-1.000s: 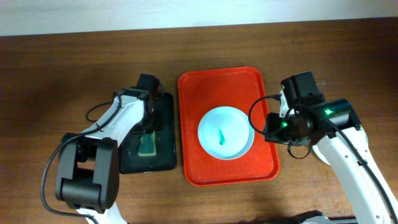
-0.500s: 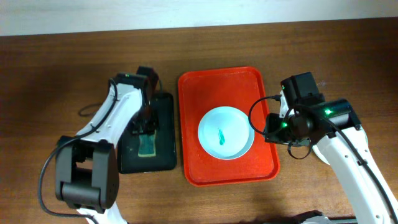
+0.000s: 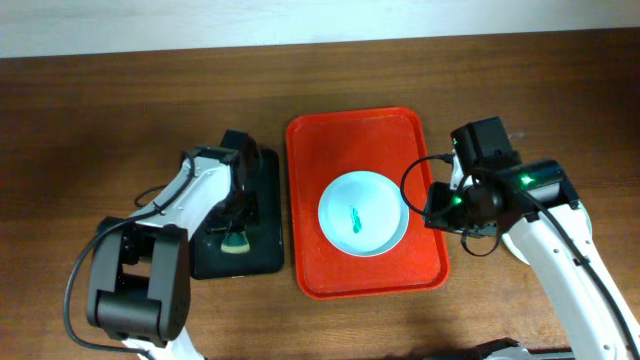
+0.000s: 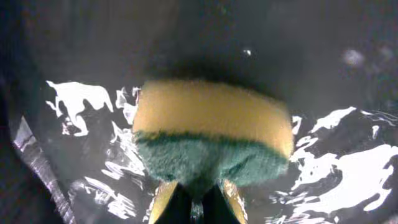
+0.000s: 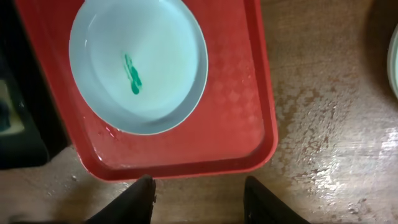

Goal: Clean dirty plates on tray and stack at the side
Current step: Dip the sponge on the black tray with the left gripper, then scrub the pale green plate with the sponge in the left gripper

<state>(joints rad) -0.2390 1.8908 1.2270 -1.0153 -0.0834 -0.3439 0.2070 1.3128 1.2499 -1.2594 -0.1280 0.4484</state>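
One pale blue plate (image 3: 362,215) with a teal smear at its centre lies on the red-orange tray (image 3: 330,140). It also shows in the right wrist view (image 5: 138,65), on the tray (image 5: 236,93). No white or mint green plate shows on the tray. My left gripper (image 3: 237,238) is over the black tray and is shut (image 4: 196,194) on the green side of a yellow-and-green sponge (image 4: 211,124). My right gripper (image 3: 436,207) hangs open and empty (image 5: 199,199) just off the tray's right edge, above the wood.
The black tray (image 3: 262,210) lies left of the red-orange tray, and its wet surface (image 4: 74,106) fills the left wrist view. A pale rounded rim (image 5: 393,59) shows at the right edge of the right wrist view. The wood there looks wet (image 5: 323,137).
The left arm swung toward the back of the black tray, then came forward again over the sponge. The right arm and the plate have not moved.
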